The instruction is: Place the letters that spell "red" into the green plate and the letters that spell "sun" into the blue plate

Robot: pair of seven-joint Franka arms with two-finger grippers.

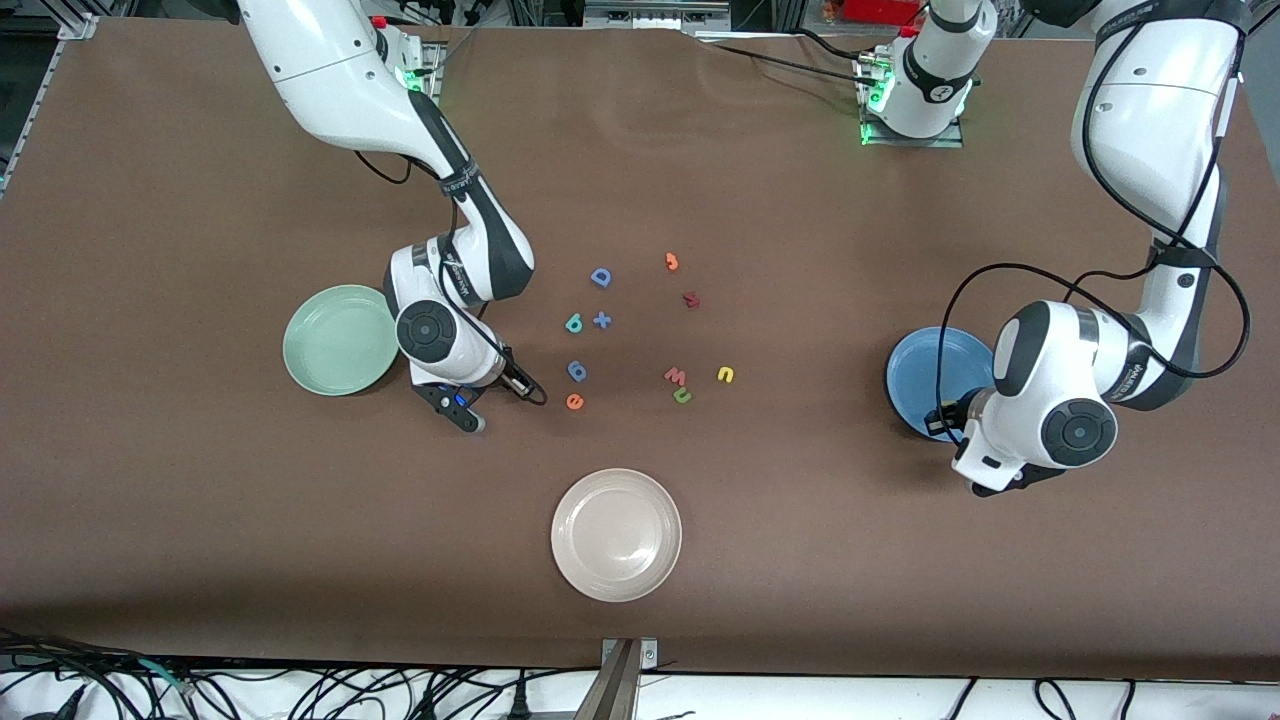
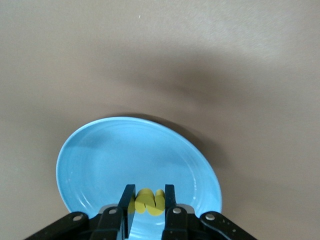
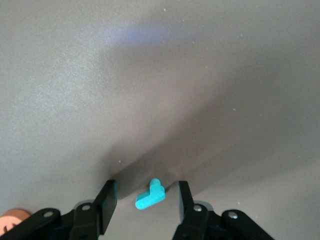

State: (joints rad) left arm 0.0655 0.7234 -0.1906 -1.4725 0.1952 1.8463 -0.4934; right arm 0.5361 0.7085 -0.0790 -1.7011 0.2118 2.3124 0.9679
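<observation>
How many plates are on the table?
3: green plate toward the right arm's end, blue plate toward the left arm's end and partly covered by that arm, white plate nearest the camera.

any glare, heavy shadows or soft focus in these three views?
Front view: even light, mild sheen on the cream plate, soft arm shadows, small letters stay sharp. Left wrist view: broad shadow on the table above the blue plate; the yellow letter between the fingers is crisp. Right wrist view: bluish glare patch up top, dark wedge of shadow leading to the teal letter; fingers slightly soft.
</observation>
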